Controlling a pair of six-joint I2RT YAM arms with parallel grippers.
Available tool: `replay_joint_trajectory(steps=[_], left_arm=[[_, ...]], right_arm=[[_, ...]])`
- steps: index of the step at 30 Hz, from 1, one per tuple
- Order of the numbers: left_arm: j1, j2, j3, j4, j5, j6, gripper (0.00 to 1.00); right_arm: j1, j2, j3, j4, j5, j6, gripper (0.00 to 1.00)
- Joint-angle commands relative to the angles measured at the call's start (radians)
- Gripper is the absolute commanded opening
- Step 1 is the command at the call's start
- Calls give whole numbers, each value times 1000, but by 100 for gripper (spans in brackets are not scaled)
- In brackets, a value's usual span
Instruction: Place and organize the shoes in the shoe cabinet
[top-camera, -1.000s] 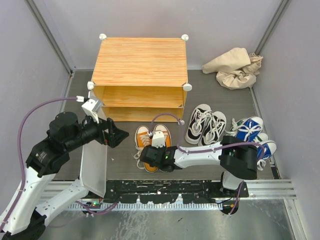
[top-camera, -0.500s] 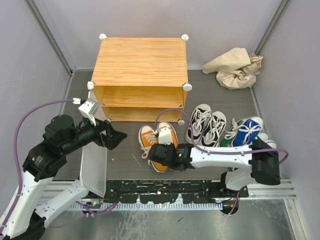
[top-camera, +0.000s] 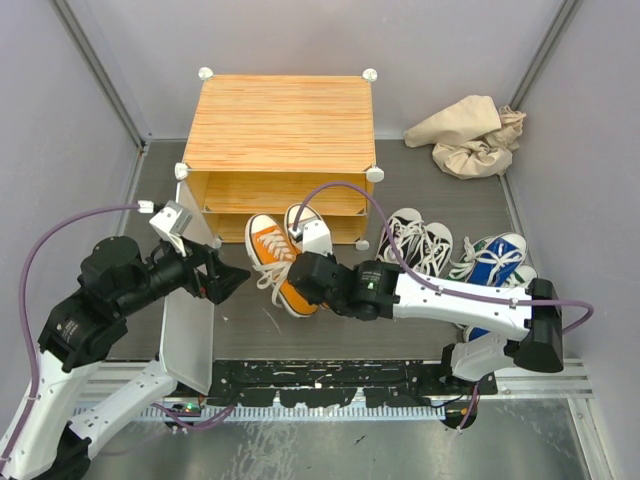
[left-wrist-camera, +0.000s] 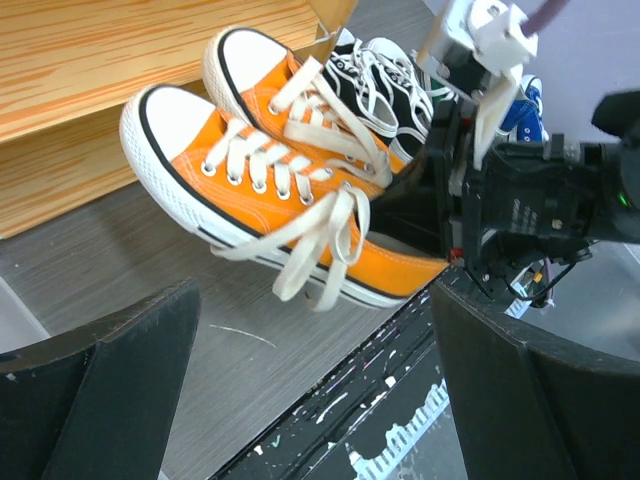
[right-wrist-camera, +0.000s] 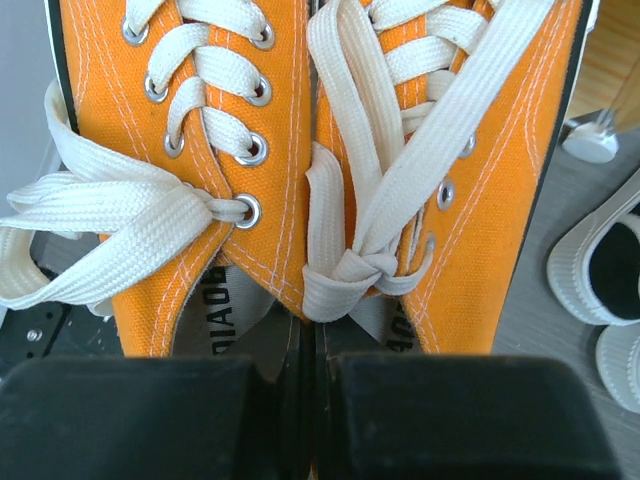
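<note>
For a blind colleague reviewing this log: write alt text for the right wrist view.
The right gripper, shut, pinches two orange sneakers together by their inner collars, white laces trailing. A white-and-black shoe edges in at right.

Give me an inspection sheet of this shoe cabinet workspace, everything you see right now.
Surface: dark grey wood-grain board.
Job's things: orange pair gripped at the heels, toes toward the shoe cabinet, its white door swung open; black-and-white pair and blue pair on the board, right.
Clutter: crumpled beige bag, far right corner.
Grippers: right claw shut on the orange pair; left claw open, empty, by the door.
Cables: purple cable looping over each arm.
Surroundings: grey walls; metal rail at near edge.
</note>
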Motion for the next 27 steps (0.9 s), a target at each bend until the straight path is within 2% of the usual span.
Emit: replay_joint_trajectory(steps=[1,6,18,27], left_arm=[[-2,-11,19,-6,0,4,98],[-2,-10,32,-16,5,1,98],[-3,1,33,-14,22,-11,98],[-2,3,31,-12,29,-19,98]], right_arm=[[-74,-1,121,140,79,-86,1],[-185,19,167,189,25,-148,1],[-366,105,221,323,-49,-222,1],[-436,133,263,390,-39,-255,1]])
